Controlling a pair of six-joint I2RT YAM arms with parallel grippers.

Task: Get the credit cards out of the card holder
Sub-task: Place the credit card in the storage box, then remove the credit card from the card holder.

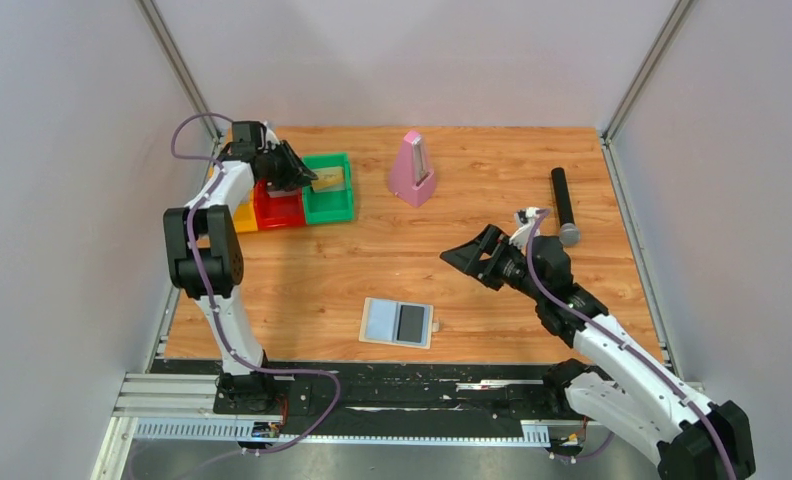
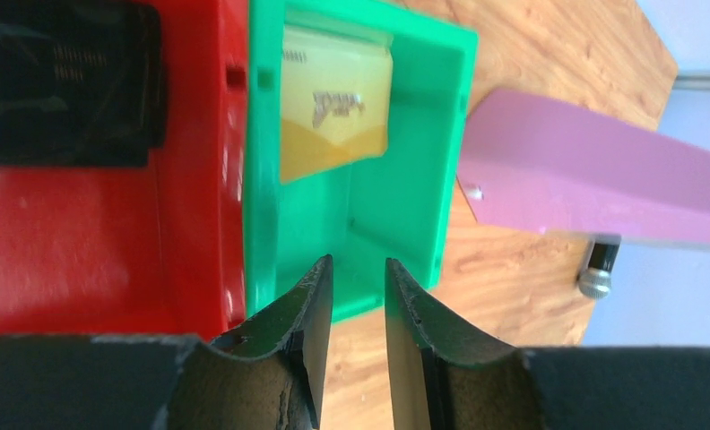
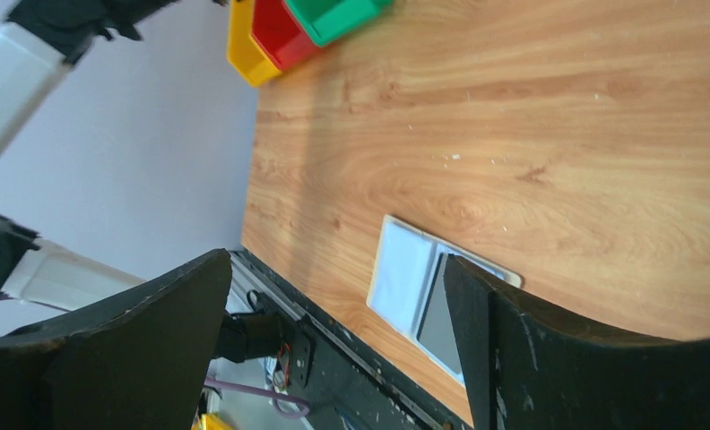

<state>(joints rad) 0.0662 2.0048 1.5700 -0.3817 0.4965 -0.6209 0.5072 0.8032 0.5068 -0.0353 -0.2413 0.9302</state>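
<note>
Where the top view reaches its upper left, my left claw [image 1: 297, 172] hangs over the green bin [image 1: 329, 211], which holds the yellow card [image 1: 332, 180]. The card holder [image 1: 397, 322] lies open at lower centre on the surface [image 1: 302, 270], with the dark card [image 1: 410, 323] on its right half. My left wrist view shows that claw narrow, gripping nothing. My right wrist view shows my right claw [image 3: 333, 264] spread wide, with the card holder at lower centre.
</note>
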